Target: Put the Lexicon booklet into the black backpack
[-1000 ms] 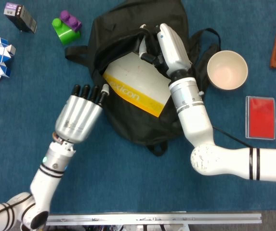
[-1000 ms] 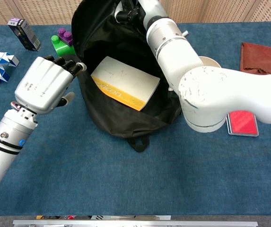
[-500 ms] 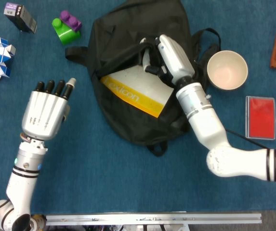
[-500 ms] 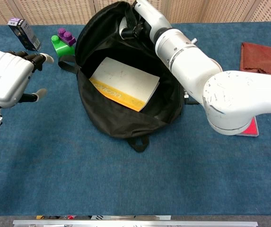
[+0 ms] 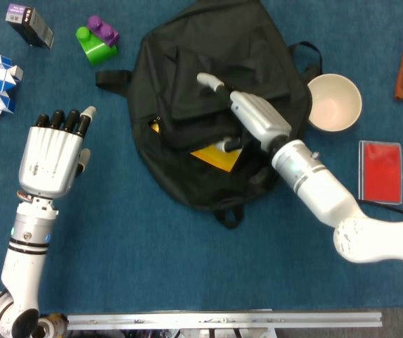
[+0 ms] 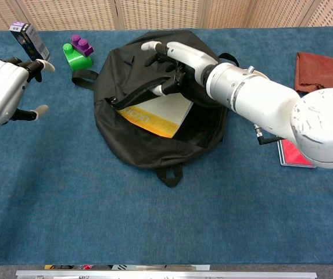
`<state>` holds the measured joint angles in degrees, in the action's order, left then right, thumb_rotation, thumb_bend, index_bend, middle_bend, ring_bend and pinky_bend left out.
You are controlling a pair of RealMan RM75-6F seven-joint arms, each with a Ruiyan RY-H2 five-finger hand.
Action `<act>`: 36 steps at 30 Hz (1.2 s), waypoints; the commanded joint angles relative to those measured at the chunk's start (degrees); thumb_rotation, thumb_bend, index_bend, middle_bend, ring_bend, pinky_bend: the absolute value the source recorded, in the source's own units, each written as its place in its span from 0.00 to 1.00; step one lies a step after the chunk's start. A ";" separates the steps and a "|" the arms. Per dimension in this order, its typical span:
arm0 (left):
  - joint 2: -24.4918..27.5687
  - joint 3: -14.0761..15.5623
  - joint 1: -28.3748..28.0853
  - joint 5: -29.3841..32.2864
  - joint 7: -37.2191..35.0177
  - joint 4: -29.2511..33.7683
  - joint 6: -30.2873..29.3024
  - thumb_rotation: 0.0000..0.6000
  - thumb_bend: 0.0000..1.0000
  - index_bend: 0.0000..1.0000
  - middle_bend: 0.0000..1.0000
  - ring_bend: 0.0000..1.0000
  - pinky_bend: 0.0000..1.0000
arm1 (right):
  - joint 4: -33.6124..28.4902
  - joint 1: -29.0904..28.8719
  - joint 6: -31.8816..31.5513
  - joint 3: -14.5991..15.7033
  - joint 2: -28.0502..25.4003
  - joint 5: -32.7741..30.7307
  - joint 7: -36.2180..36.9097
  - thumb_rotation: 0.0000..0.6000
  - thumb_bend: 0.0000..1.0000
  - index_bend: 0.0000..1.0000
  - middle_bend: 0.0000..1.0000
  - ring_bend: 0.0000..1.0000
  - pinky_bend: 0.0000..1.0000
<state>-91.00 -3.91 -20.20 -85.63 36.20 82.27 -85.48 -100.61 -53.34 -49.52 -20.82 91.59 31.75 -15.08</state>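
Right hand (image 5: 247,121) lies on top of the backpack (image 5: 208,91), its fingers (image 6: 160,58) open over the black top flap at the opening. Just under that hand, inside the bag, lies the booklet (image 6: 154,113): the chest view shows its white cover and yellow edge band below the flap, touching the bag's inner lining. From the head view only a small yellow corner shows beside the hand, the rest covered by the flap. The booklet's title is partly cut off by the flap's edge. Left hand (image 5: 50,151) hangs well apart from the bag, over the blue bench (image 5: 152,260), empty with fingers spread; the chest view cuts off its wrist at the frame's edge.
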 commanded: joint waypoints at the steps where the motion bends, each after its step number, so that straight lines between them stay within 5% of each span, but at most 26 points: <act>1: 0.10 -0.33 0.02 0.19 0.11 0.00 0.20 1.00 0.20 0.26 0.41 0.39 0.53 | -1.06 -0.43 -1.58 1.18 -0.78 0.94 -0.97 1.00 0.11 0.00 0.07 0.00 0.04; 5: 0.36 -0.86 0.00 0.55 0.32 0.31 0.61 1.00 0.20 0.26 0.41 0.39 0.53 | -2.30 -0.08 -2.94 2.04 -1.54 3.52 -0.99 1.00 0.00 0.00 0.02 0.00 0.00; 17: 2.53 -2.24 0.81 2.16 -1.83 1.89 1.03 1.00 0.20 0.26 0.40 0.39 0.53 | -10.82 4.12 -2.50 4.17 -10.97 12.73 2.95 1.00 0.00 0.00 0.02 0.00 0.00; 24: 4.99 -2.68 1.98 2.22 -5.49 2.50 -0.06 1.00 0.20 0.26 0.40 0.39 0.53 | -13.59 11.33 -10.20 7.58 -18.66 20.60 4.22 1.00 0.00 0.00 0.11 0.01 0.01; 31: 7.41 -2.63 3.77 2.74 -13.01 2.46 -0.74 1.00 0.20 0.27 0.41 0.39 0.53 | -12.28 20.21 -20.57 10.61 -23.49 28.01 7.40 1.00 0.20 0.19 0.31 0.17 0.24; 36: 9.80 -2.92 5.12 3.98 -14.55 2.50 -1.15 1.00 0.20 0.27 0.41 0.39 0.53 | -9.23 26.61 -25.61 15.34 -27.74 34.43 8.06 1.00 0.21 0.33 0.42 0.28 0.41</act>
<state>-81.74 -6.72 -15.52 -82.07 22.00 84.73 -86.47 -111.57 -29.54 -73.31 -7.87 66.13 63.58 -7.71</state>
